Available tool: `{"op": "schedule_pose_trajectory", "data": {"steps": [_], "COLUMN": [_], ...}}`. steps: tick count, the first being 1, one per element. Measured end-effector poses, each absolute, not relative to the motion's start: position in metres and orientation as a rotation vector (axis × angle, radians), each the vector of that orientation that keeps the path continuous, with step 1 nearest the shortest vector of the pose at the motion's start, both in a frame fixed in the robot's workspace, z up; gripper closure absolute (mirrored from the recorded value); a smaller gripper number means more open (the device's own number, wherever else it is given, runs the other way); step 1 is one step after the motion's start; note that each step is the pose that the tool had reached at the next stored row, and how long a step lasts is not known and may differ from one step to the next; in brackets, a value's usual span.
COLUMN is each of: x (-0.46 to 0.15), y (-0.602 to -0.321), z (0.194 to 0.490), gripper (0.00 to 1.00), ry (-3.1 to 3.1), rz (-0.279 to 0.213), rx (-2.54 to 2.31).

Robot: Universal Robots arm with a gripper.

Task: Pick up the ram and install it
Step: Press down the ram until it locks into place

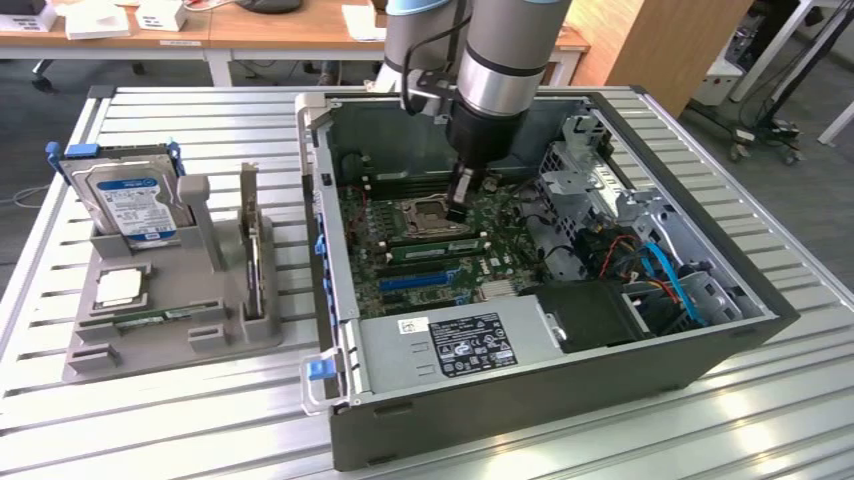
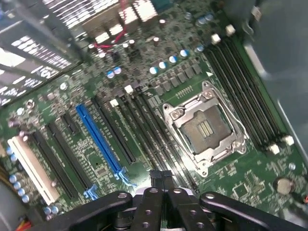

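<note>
Ram [image 1: 430, 248] lies seated in a motherboard slot beside the CPU socket [image 1: 418, 218], so 1 stick looks installed. Just above it, inside the open computer case [image 1: 534, 420], the gripper [image 1: 462, 210] hangs with fingers closed, apparently holding nothing.

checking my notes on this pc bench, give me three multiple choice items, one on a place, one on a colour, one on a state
1. Where is the hard drive?
A in the grey holder
B inside the computer case
C on the desk behind

2. What colour is the expansion slot between black ones?
A red
B blue
C yellow

3. How is the CPU socket?
A under a cooler
B covered by cables
C bare

Answers:
1 A, it stands in the holder on the exterior view's left of the case.
2 B, the wrist view shows it bright blue.
3 C, its contacts lie exposed.
</note>
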State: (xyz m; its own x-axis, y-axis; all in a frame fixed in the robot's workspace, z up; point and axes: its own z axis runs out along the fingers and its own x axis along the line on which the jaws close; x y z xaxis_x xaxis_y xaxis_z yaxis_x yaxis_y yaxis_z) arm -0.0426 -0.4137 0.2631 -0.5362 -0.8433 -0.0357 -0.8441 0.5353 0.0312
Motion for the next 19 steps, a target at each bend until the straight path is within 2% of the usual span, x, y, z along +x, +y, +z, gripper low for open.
{"op": "schedule_pose_trajectory", "data": {"steps": [19], "x": [-0.0427], "y": [-0.4137], "z": [0.2621], "gripper": [0.9], "ry": [2.95], "rz": [0.064], "rx": [-1.009]}}
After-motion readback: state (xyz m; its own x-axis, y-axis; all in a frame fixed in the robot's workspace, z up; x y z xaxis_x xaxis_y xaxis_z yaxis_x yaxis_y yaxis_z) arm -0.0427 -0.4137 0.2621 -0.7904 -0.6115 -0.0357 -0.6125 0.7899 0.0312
